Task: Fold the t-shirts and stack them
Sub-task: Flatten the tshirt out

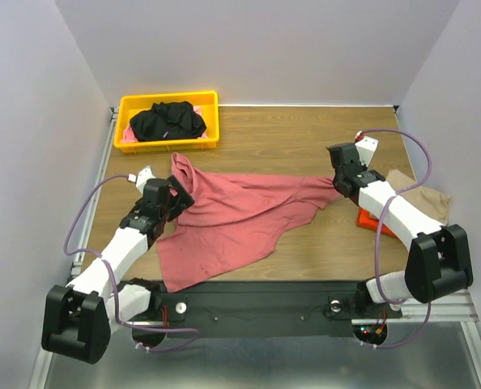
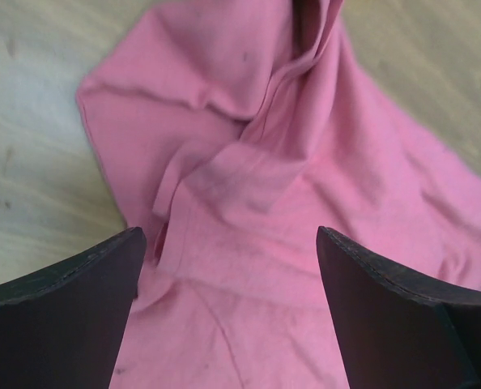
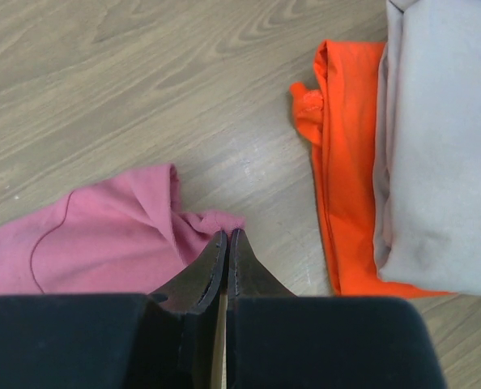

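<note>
Left wrist view only: left gripper jaws spread wide, nothing between; soft creased dusty-red shirt just beneath; bare wood tabletop past shirt's left edge. Right wrist view only: right gripper jaws pressed together, shirt corner touching tips, pinch unclear; folded tan shirt on orange cloth ahead-right. Overhead only: black shirt bunched in yellow bin, well ahead of left gripper.

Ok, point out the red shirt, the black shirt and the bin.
red shirt (image 1: pixel 232 219): top view, middle of the cloth.
black shirt (image 1: pixel 169 121): top view, middle of the bundle.
bin (image 1: pixel 163 147): top view, its front wall.
</note>
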